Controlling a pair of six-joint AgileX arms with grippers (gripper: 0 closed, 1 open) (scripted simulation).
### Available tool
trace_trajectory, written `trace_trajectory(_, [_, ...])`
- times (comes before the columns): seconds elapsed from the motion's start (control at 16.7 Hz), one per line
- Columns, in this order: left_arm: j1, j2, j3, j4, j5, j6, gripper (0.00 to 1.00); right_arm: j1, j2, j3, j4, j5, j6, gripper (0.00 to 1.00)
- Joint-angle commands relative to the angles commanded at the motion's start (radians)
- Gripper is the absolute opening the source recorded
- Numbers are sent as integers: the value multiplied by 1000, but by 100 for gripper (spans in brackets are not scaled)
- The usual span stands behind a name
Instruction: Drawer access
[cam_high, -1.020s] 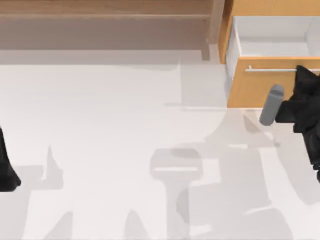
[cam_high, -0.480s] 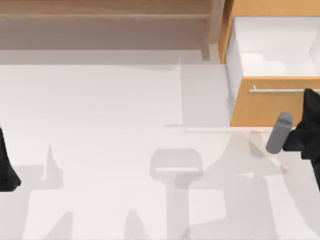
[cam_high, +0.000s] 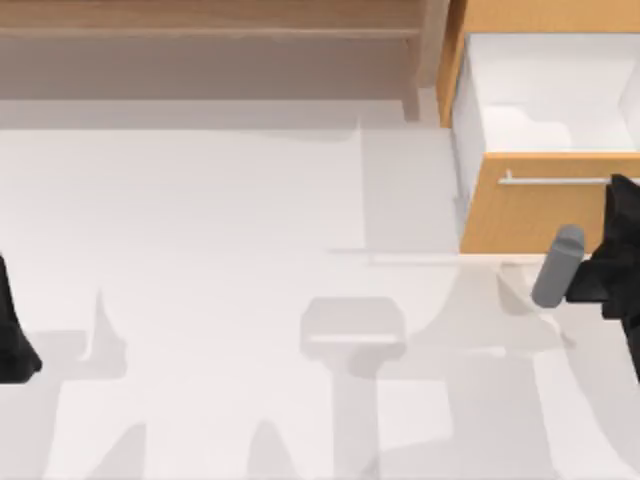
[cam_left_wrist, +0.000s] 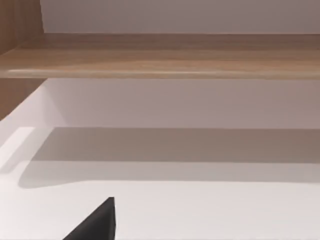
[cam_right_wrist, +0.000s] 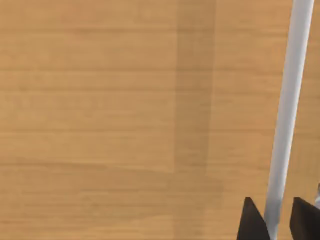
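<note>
Drawer (cam_high: 550, 150) travel has stopped: a second ago we saw a broad part of its white interior, half a second ago the tan front had come out toward the table's near edge, and now it sits in that same place at the top view's far right, so we judge the drawer open and the pull finished or nearly so. Our right gripper (cam_right_wrist: 272, 220) is at the right end of the silver bar handle (cam_right_wrist: 287, 115), fingers closed on either side of it, the arm reaching in from the right edge. Our left arm (cam_high: 12, 330) is parked at the left edge; we cannot tell how its fingers stand.
</note>
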Motion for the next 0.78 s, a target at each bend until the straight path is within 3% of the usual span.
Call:
trace_trajectory(0.42, [0,0,0,0,0,0,100,0,0,0,0,0,0,98])
trace_trajectory(0.78, [0,0,0,0,0,0,100,0,0,0,0,0,0,100])
